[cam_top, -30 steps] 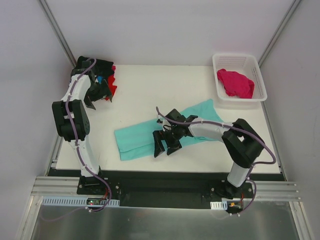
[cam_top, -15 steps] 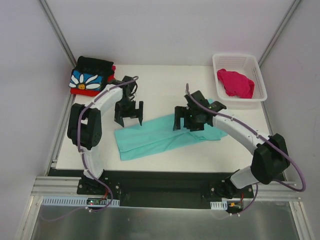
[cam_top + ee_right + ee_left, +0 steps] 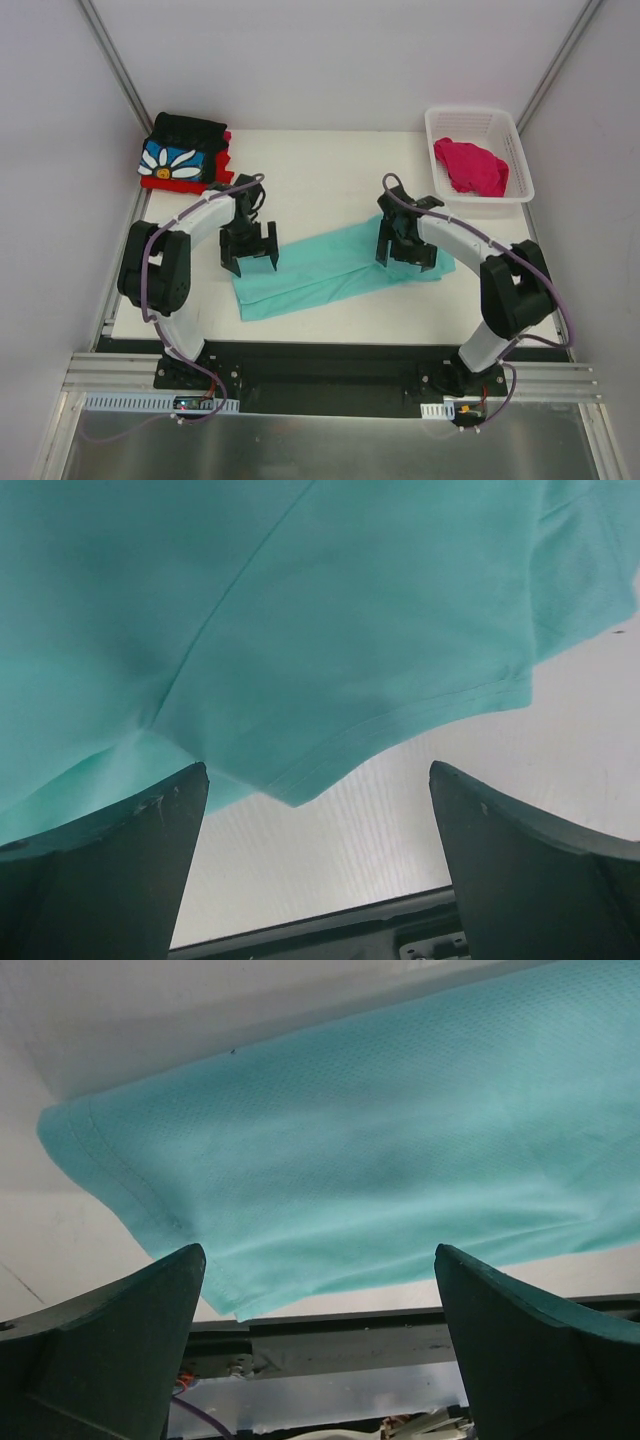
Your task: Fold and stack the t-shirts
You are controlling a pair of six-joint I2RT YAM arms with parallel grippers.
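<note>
White table (image 3: 320, 170) beneath everything. Across its middle, slanting from near left to far right, a mint-teal t-shirt (image 3: 330, 268), folded into a long band and lying flat. At the far right corner, a white lattice basket (image 3: 470, 112) with a crumpled magenta-pink t-shirt (image 3: 472, 165) inside. At the far left corner, a folded black t-shirt with a white daisy on blue (image 3: 178, 158), stacked on a red t-shirt (image 3: 158, 184) with only its edges showing. Over the left end of the teal band, the left gripper (image 3: 251, 265), jaws spread wide, nothing between them, a hemmed corner of cloth just below. Over the right end, the right gripper (image 3: 404, 260), likewise wide open and empty, above another hemmed edge.
</note>
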